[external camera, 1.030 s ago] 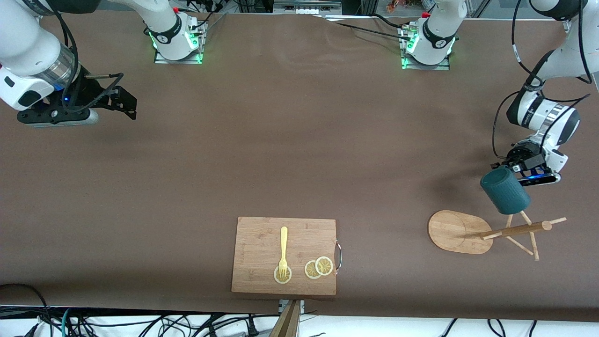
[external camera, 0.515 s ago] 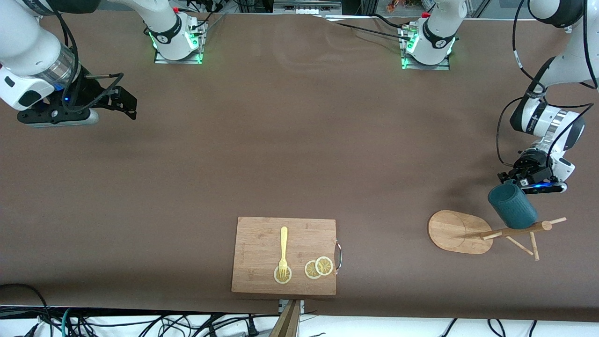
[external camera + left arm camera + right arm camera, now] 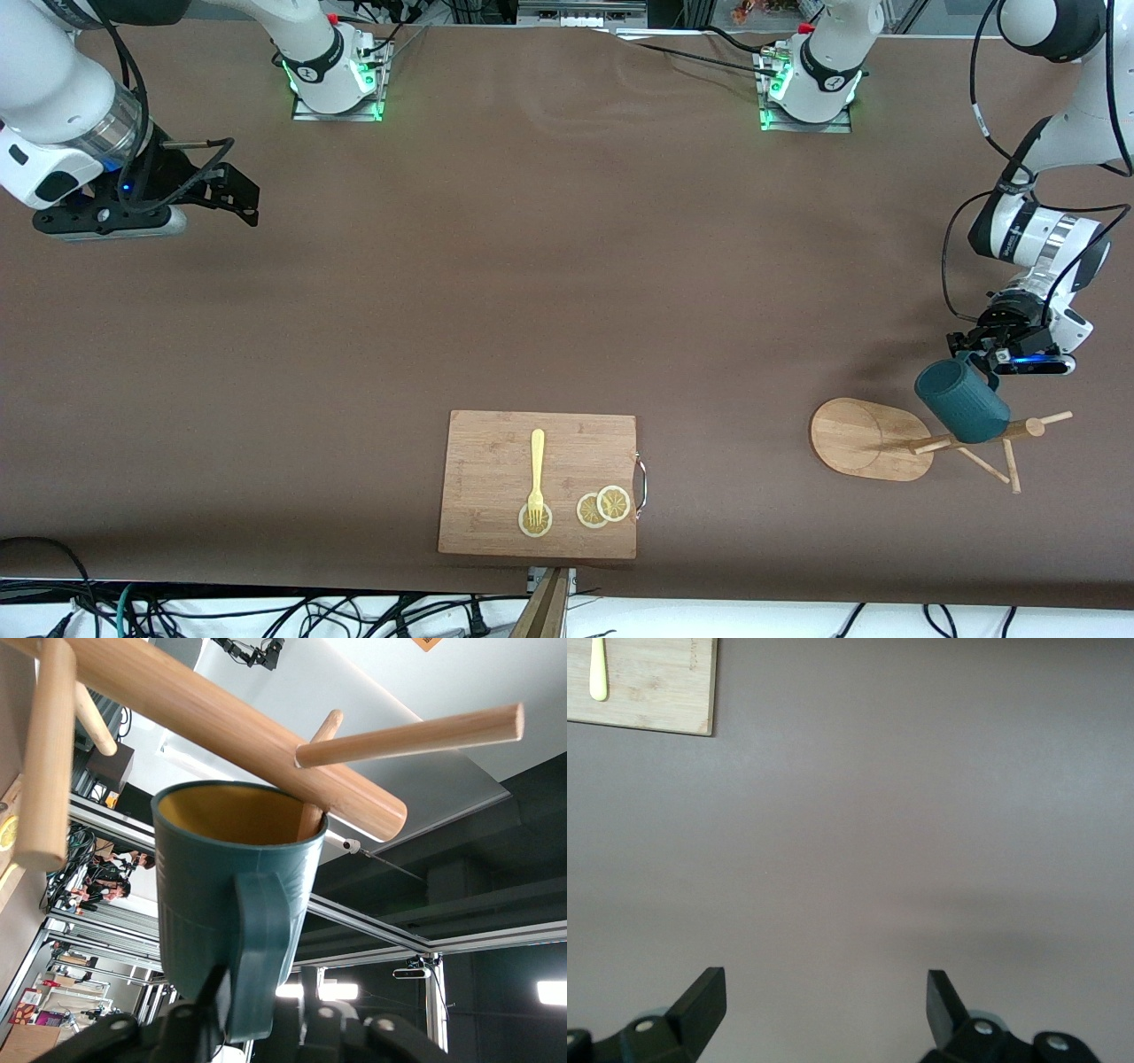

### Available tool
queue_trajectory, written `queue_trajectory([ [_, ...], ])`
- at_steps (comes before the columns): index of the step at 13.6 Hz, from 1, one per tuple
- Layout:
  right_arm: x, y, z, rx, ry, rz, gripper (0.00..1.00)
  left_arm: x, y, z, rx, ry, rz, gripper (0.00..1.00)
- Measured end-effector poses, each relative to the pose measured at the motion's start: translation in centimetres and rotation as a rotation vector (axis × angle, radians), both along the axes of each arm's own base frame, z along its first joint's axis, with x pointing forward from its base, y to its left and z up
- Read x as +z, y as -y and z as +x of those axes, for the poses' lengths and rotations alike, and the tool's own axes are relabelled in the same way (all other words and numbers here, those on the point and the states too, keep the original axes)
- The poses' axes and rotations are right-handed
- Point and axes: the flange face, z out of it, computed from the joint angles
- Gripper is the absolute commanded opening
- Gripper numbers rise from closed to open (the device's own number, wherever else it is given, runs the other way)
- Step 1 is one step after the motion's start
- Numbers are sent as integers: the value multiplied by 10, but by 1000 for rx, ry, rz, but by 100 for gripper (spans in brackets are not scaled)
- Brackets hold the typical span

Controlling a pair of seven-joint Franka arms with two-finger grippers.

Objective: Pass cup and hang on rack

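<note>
The dark teal cup [image 3: 961, 403] hangs tilted at the top of the wooden rack [image 3: 859, 439], at the left arm's end of the table. In the left wrist view a peg [image 3: 312, 815] of the rack's post [image 3: 248, 735] reaches into the cup's [image 3: 199, 895] yellow mouth. My left gripper [image 3: 970, 359] [image 3: 261, 990] sits at the cup's handle [image 3: 261, 948]. It is open, with a gap showing between the handle and one finger [image 3: 312, 992]. My right gripper [image 3: 239, 199] [image 3: 824, 988] waits open and empty over bare table at the right arm's end.
A bamboo cutting board [image 3: 496, 452] [image 3: 11, 806] lies near the table's front edge, mid-table, carrying a yellow fork [image 3: 536, 474] and lemon slices [image 3: 602, 507]. A corner of the board [image 3: 642, 682] shows in the right wrist view.
The left gripper has carried the cup down onto the rack's top. Its fingers have parted from the handle. The right arm has not moved.
</note>
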Motion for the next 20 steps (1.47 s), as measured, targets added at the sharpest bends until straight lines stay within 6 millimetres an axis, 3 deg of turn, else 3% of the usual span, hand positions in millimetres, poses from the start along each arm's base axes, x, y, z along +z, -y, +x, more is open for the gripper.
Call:
queue_trajectory([
  [7, 1, 0, 0, 1, 3, 1, 100, 1, -5, -20, -169, -23, 98, 100],
  [12, 2, 0, 0, 2, 4, 1, 100, 18, 1, -58, -459, -11, 98, 100],
  [17, 3, -1, 0, 3, 5, 1, 100, 95, 15, -85, -832, -8, 273, 100],
  [20, 3, -5, -1, 9, 5, 2, 100, 150, 25, -82, -974, 3, 458, 100],
])
